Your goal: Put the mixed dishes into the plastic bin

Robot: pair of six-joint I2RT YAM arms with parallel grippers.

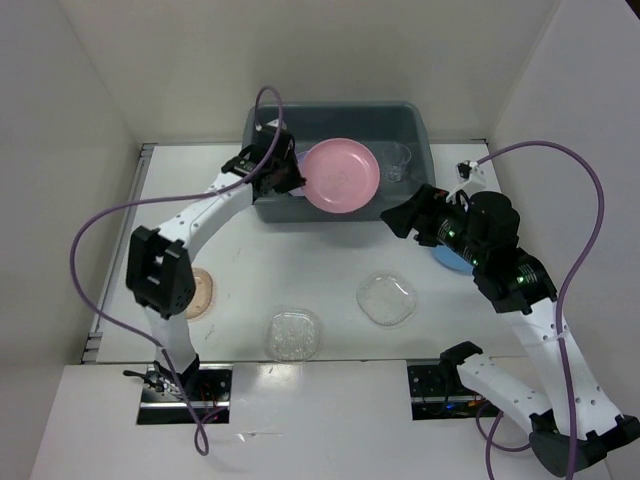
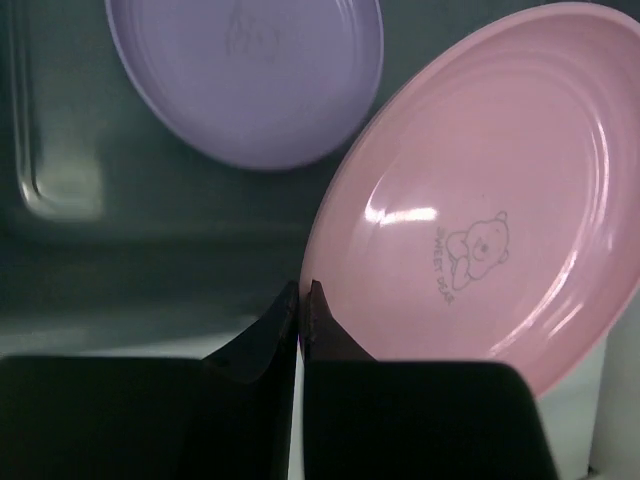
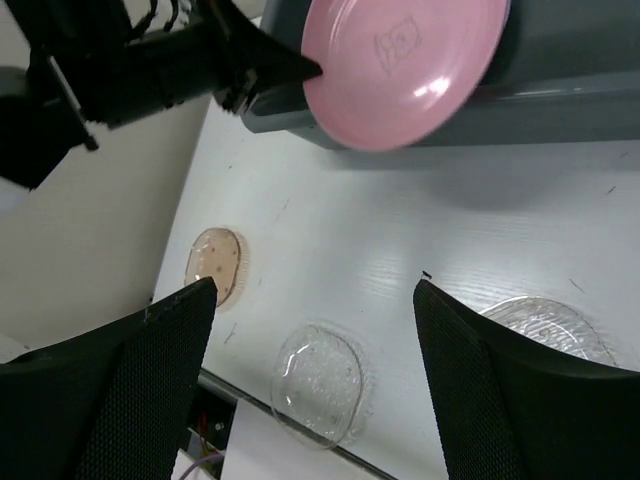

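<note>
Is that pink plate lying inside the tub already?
Not yet. The pink plate hangs tilted across the bin's near wall, its rim pinched by the left gripper.

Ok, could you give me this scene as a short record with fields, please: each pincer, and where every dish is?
left pincer: shut on rim of pink plate, tilted over near wall of bin
right pincer: open, empty, above table
in bin: lilac plate, cup
on table: two clear dishes, peach plate, blue plate
</note>
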